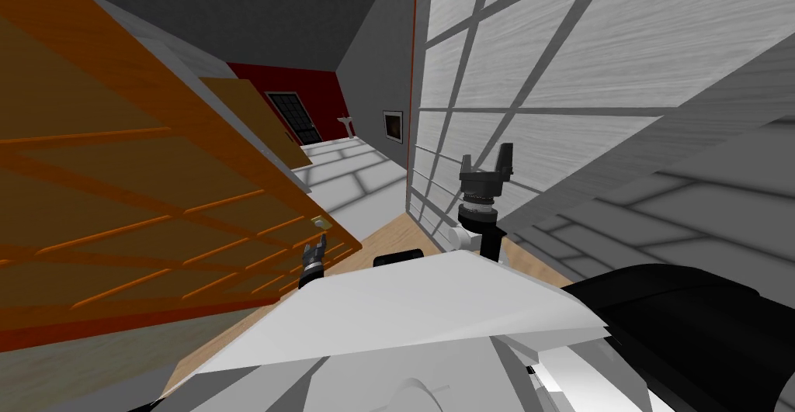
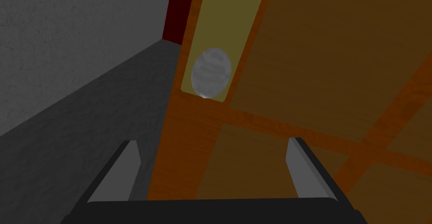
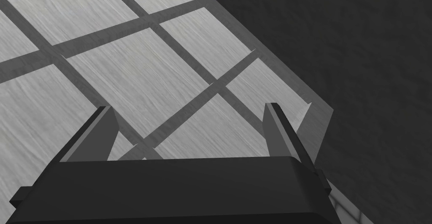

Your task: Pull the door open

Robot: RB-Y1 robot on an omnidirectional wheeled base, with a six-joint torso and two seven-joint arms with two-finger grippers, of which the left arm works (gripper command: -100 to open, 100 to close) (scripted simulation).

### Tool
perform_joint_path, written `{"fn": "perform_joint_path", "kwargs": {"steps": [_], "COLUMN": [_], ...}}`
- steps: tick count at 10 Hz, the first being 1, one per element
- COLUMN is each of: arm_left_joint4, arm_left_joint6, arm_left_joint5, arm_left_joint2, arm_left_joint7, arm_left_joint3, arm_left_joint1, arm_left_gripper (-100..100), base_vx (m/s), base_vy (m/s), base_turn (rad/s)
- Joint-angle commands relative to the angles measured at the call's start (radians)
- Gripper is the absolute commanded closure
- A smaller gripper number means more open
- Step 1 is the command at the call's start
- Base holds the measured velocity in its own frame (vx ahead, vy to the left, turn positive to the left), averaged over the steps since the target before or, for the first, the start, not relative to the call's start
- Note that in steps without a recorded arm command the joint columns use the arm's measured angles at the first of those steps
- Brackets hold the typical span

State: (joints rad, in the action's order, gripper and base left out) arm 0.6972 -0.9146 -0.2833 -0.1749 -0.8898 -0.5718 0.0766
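Door: an orange-brown panelled door takes up the robot's left side in the head view, its face crossed by raised orange rails; its free edge ends just beside the left arm

Knob: a pale grey, rounded knob sits on a yellowish plate set close to the door's free edge

Left jaws: wide apart and holding nothing; both fingers point towards the edge of the door

Knob against the left jaws: it lies ahead of them, beyond the fingertips and roughly in line with the middle of the gap, apart from both fingers and untouched

Door edge against the left jaws: the edge runs up through the gap, nearer one finger than the other; the far finger lies over the door's brown face, the near one over a dark grey plane beside the door

Right jaws: raised on the robot's right and pointing upward, wide apart and empty, well apart from the door and the knob

Past the door's edge: a pale floor runs to a dark red wall, with a dark panelled door set in it

Grey wall: a grey wall opposite the door carries a small framed picture

Near floor: light wood floor shows between the two arms
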Motion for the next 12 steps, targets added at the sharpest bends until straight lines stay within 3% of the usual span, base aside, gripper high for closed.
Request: {"fn": "perform_joint_path", "kwargs": {"steps": [1,10,12], "arm_left_joint4": [-0.003,-0.013,-0.013], "arm_left_joint6": [0.000,-0.002,-0.002], "arm_left_joint5": [-0.011,-0.054,-0.054], "arm_left_joint2": [0.001,0.005,0.005], "arm_left_joint7": [-0.050,-0.261,-0.262], "arm_left_joint3": [-0.007,-0.033,-0.033], "arm_left_joint1": [-0.003,-0.013,-0.013], "arm_left_gripper": [-100,-100,-100], "base_vx": [-0.021,-0.020,-0.010], "base_vy": [-0.020,-0.018,-0.010], "base_turn": [0.020,0.014,0.005]}}
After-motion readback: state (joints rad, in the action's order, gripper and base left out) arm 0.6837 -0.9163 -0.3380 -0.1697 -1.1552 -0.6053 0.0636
